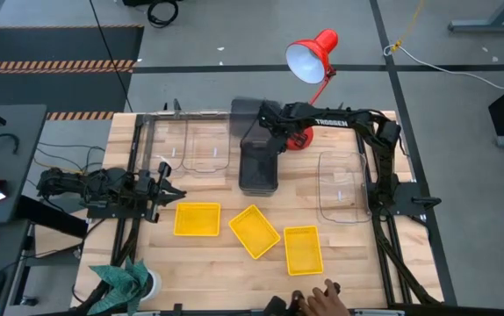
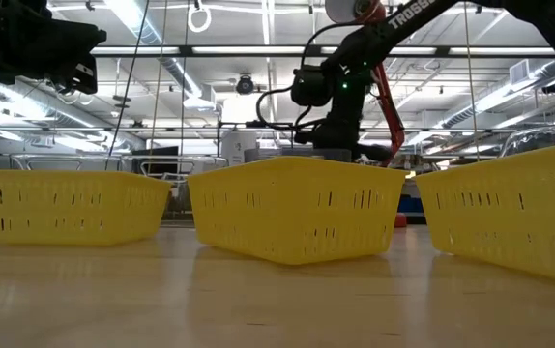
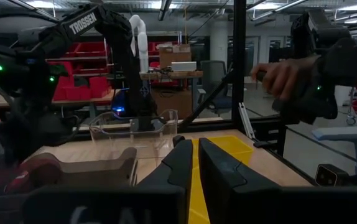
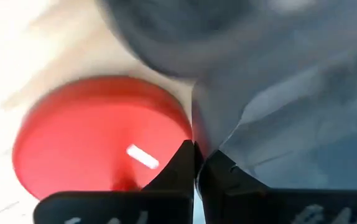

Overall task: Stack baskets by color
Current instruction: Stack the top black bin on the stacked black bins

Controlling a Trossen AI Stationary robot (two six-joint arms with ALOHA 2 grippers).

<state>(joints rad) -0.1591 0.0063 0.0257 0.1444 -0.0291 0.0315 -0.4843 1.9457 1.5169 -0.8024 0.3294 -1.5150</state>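
Observation:
Three yellow baskets (image 1: 198, 219), (image 1: 254, 231), (image 1: 303, 249) lie in a row near the table's front edge. A dark grey basket (image 1: 258, 168) lies at mid-table. Two clear baskets (image 1: 206, 145) sit to its left and one to its right. My right gripper (image 1: 268, 133) reaches over from the right to the grey basket's far end, beside the red lamp's base (image 4: 97, 137), and is shut on a second dark grey basket. My left gripper (image 1: 169, 188) waits at the left edge, shut with nothing held. My right gripper pinches a thin upright edge of this second basket's wall (image 4: 197, 121) between its two fingertips. The fingers slant down from above. Whether the basket is off the table, I cannot tell.
The red desk lamp (image 1: 312, 54) stands at the far edge, its base right beside the grey basket. A person's hand (image 1: 322, 294) shows at the near edge. A green potted plant (image 1: 125, 279) sits at the near left corner. The second grey basket (image 1: 248, 110) shows blurred at the far edge.

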